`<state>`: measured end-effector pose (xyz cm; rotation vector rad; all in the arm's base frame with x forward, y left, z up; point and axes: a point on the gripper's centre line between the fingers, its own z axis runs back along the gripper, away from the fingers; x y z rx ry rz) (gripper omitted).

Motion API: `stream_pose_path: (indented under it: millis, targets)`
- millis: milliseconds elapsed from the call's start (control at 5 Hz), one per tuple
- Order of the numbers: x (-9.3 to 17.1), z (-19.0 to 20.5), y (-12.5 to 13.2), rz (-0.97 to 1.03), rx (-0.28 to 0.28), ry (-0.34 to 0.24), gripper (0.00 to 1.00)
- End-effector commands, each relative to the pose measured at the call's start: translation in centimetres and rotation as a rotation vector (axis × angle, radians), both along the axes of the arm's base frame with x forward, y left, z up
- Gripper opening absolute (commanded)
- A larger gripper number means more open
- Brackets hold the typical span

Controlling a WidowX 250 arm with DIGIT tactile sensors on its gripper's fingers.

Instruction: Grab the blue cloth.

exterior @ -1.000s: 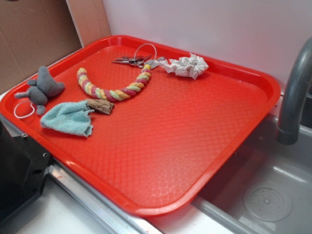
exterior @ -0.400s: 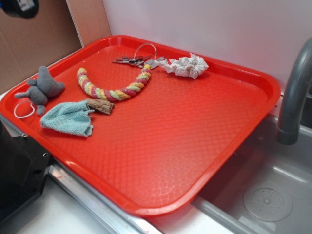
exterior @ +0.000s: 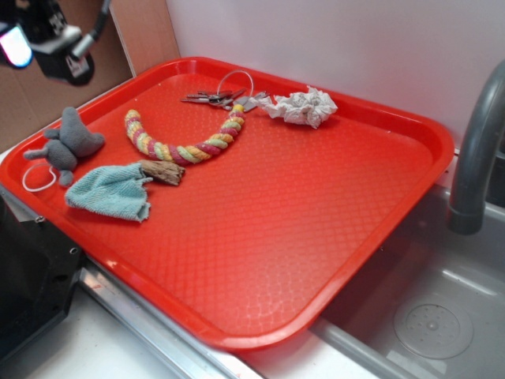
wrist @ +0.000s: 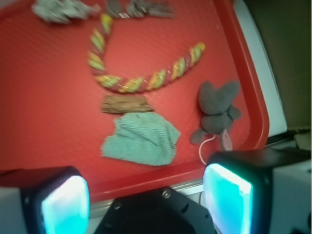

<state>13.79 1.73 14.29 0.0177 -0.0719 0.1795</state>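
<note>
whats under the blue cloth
The red tray shows around the blue cloth. A wood piece touches its edge. Whatever lies beneath it is covered.

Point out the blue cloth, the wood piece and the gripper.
blue cloth [exterior: 109,192], exterior view, middle of its rumpled surface.
wood piece [exterior: 162,171], exterior view, middle of its length.
gripper [wrist: 146,195], wrist view, gap midway between its glowing fingertips.

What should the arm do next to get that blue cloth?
Probably descend toward the blue cloth. The gripper hangs high above the tray's far-left corner, jaws open and empty, while the cloth lies flat beside a wood piece, untouched.
</note>
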Motion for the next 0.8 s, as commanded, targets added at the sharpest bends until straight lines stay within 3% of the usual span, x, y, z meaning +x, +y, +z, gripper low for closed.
stream_pose_path:
  millis: [0, 200, 600]
  targets:
    - [1.7, -5.0, 2.5, -0.078, -0.018, -0.029, 1.00]
    - [2.4, -7.2, 2.6, -0.121, -0.076, -0.022, 1.00]
    - [2.9, -11.6, 0.0, -0.255, -0.157, 0.045, 1.00]
